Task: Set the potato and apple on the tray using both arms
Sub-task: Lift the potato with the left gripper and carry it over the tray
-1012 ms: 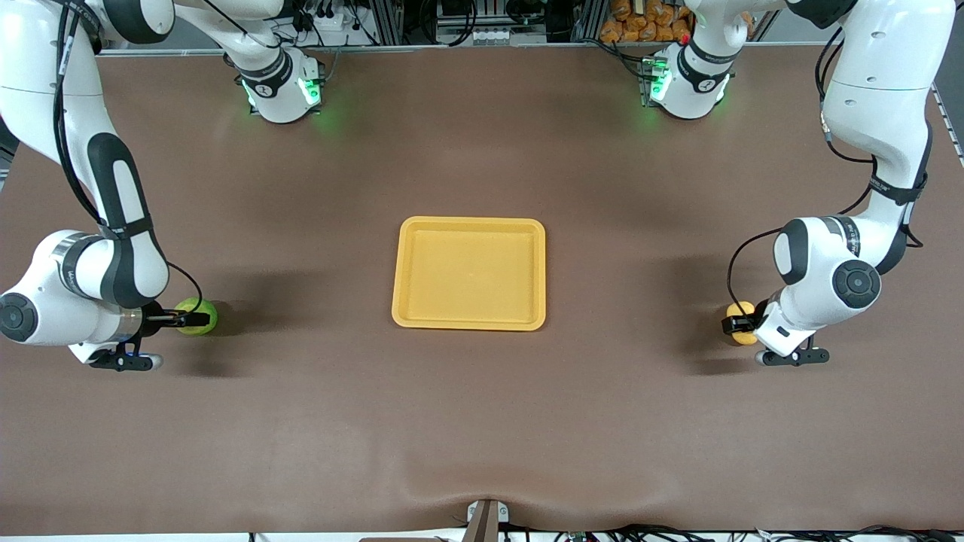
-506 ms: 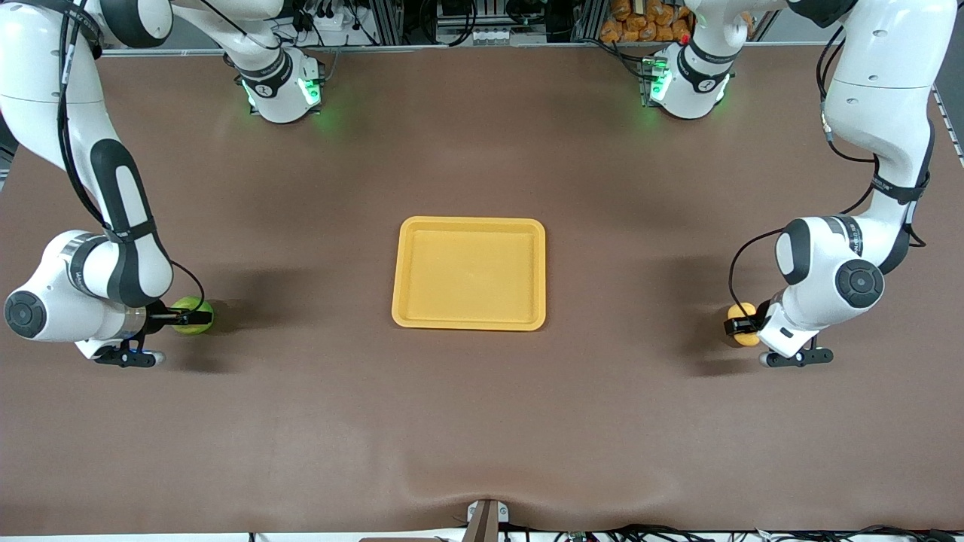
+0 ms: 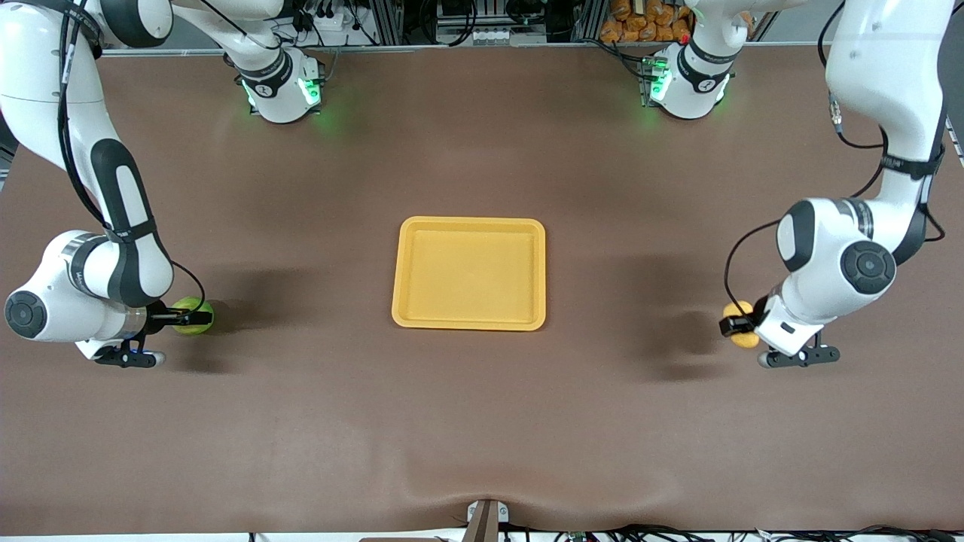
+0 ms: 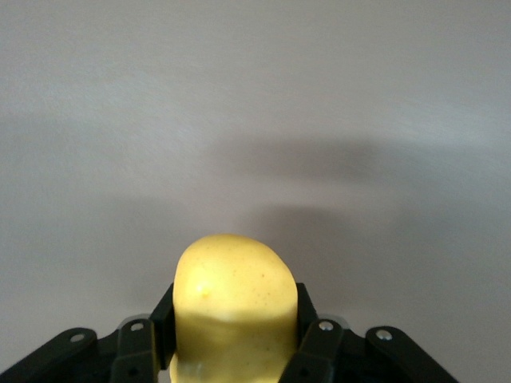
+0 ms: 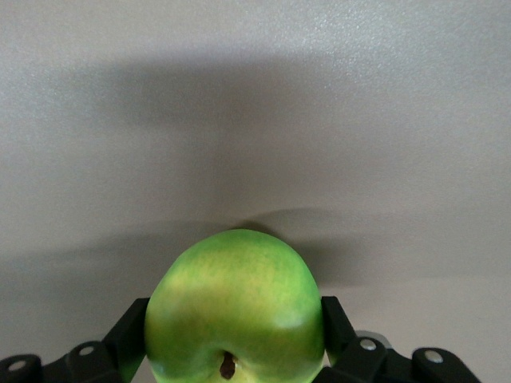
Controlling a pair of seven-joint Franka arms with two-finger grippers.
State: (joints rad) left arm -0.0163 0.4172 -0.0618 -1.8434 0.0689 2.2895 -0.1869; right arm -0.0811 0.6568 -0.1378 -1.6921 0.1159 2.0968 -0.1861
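A brown mat (image 3: pixel 482 421) covers the table from edge to edge, with a slight wrinkle near the middle of the edge nearest the front camera. A small metal bracket (image 3: pixel 486 519) sits at the middle of that edge. Past the edge where the bases stand, orange packets (image 3: pixel 640 22) are stacked near aluminium framing (image 3: pixel 467 19) and cables (image 3: pixel 324 15).

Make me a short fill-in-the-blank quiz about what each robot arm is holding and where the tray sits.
1. The left end effector is shut on the ____.
2. The right end effector is shut on the ____.
3. The yellow tray lies ____ the two fruits and holds nothing.

Missing words: potato; apple; between
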